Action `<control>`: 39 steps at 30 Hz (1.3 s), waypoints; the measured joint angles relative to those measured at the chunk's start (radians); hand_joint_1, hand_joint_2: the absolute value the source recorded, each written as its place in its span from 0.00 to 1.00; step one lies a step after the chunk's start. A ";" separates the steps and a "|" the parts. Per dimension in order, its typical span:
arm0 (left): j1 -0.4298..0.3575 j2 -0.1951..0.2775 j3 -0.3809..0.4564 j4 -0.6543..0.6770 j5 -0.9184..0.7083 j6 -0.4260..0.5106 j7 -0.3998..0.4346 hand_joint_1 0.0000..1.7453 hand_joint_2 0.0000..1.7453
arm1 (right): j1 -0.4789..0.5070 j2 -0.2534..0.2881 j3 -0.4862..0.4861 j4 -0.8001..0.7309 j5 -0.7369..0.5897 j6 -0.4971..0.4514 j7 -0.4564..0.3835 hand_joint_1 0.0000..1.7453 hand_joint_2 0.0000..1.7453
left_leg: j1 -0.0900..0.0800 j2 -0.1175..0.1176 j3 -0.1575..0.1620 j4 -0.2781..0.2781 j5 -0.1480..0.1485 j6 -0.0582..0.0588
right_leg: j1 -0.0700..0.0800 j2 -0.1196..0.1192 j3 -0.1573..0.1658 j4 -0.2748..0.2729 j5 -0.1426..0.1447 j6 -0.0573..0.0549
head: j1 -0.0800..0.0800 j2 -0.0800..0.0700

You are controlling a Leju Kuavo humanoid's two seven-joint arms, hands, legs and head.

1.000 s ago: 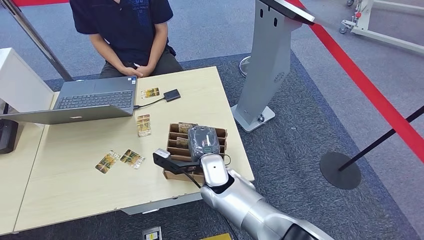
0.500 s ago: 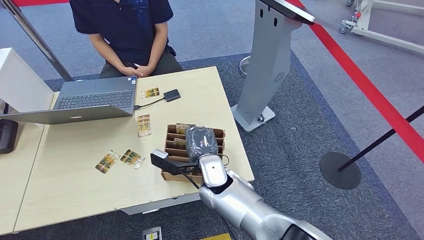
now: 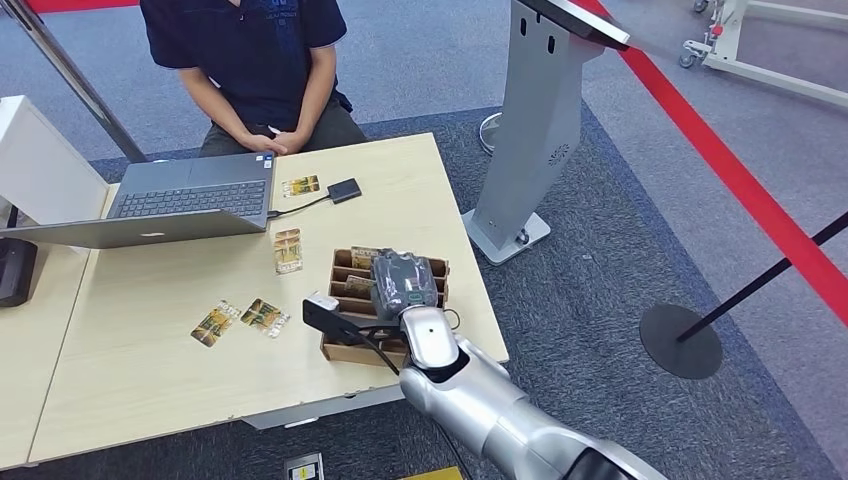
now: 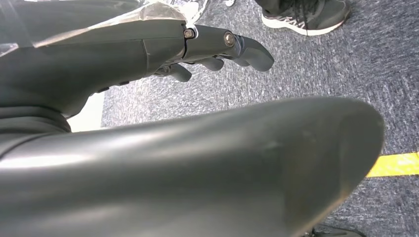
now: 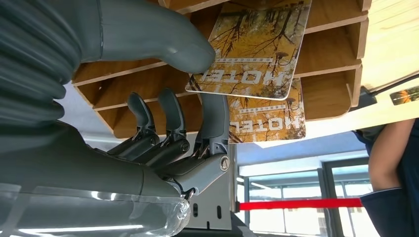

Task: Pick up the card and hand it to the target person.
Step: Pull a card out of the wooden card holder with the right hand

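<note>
One step is underway: the right hand pinches a yellow forest-print hotel card between thumb and fingers, the card not yet out of the slotted wooden card holder on the pale worktop. Lifting and handing it to the seated person remain. The left hand hangs empty, fingers loosely curled.
</note>
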 joint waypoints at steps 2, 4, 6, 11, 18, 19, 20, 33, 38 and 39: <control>0.000 0.000 0.000 0.000 -0.001 -0.001 -0.001 0.00 0.00 | 0.000 -0.007 -0.005 -0.014 -0.012 0.005 0.001 0.75 1.00 | 0.000 0.000 0.000 0.000 0.000 0.000 | 0.000 0.000 0.000 0.000 0.000 0.000 | 0.000 0.000; 0.000 0.000 0.000 0.000 -0.003 -0.002 -0.003 0.00 0.00 | 0.001 -0.016 -0.009 -0.029 -0.024 0.010 0.007 0.75 1.00 | 0.000 0.000 0.000 0.000 0.000 0.000 | 0.000 0.000 0.000 0.000 0.000 0.000 | 0.000 0.000; 0.000 0.000 0.000 0.000 -0.005 -0.005 -0.008 0.00 0.00 | 0.003 -0.026 -0.015 -0.044 -0.035 0.015 0.014 0.76 1.00 | 0.000 0.000 0.000 0.000 0.000 0.000 | 0.000 0.000 0.000 0.000 0.000 0.000 | 0.000 0.000; 0.000 0.000 0.000 0.000 -0.011 -0.011 -0.016 0.00 0.00 | 0.010 -0.048 -0.029 -0.072 -0.051 0.023 0.020 0.77 1.00 | 0.000 0.000 0.000 0.000 0.000 0.000 | 0.000 0.000 0.000 0.000 0.000 0.000 | 0.000 0.000; 0.000 0.000 0.000 0.000 -0.016 -0.012 -0.013 0.00 0.00 | 0.024 -0.065 -0.033 -0.098 -0.068 0.027 0.017 0.80 1.00 | 0.000 0.000 0.000 0.000 0.000 0.000 | 0.000 0.000 0.000 0.000 0.000 0.000 | 0.000 0.000; 0.000 0.000 0.000 0.000 -0.015 -0.012 -0.013 0.00 0.00 | 0.025 -0.067 -0.035 -0.102 -0.074 0.028 0.014 0.80 1.00 | 0.000 0.000 0.000 0.000 0.000 0.000 | 0.000 0.000 0.000 0.000 0.000 0.000 | 0.000 0.000; 0.000 0.000 0.000 0.000 -0.015 -0.012 -0.013 0.00 0.00 | 0.027 -0.068 -0.036 -0.108 -0.084 0.030 0.008 0.81 1.00 | 0.000 0.000 0.000 0.000 0.000 0.000 | 0.000 0.000 0.000 0.000 0.000 0.000 | 0.000 0.000; 0.000 0.000 0.000 0.000 0.004 -0.009 0.001 0.00 0.00 | 0.044 -0.089 -0.057 -0.245 -0.331 0.069 -0.086 0.89 1.00 | 0.000 0.000 0.000 0.000 0.000 0.000 | 0.000 0.000 0.000 0.000 0.000 0.000 | 0.000 0.000; 0.000 0.000 0.000 0.000 0.011 -0.008 0.001 0.00 0.00 | 0.044 -0.106 -0.057 -0.313 -0.376 0.066 -0.087 0.88 1.00 | 0.000 0.000 0.000 0.000 0.000 0.000 | 0.000 0.000 0.000 0.000 0.000 0.000 | 0.000 0.000; 0.000 0.000 0.000 0.000 0.011 -0.008 0.001 0.00 0.00 | 0.044 -0.110 -0.057 -0.326 -0.381 0.066 -0.087 0.88 1.00 | 0.000 0.000 0.000 0.000 0.000 0.000 | 0.000 0.000 0.000 0.000 0.000 0.000 | 0.000 0.000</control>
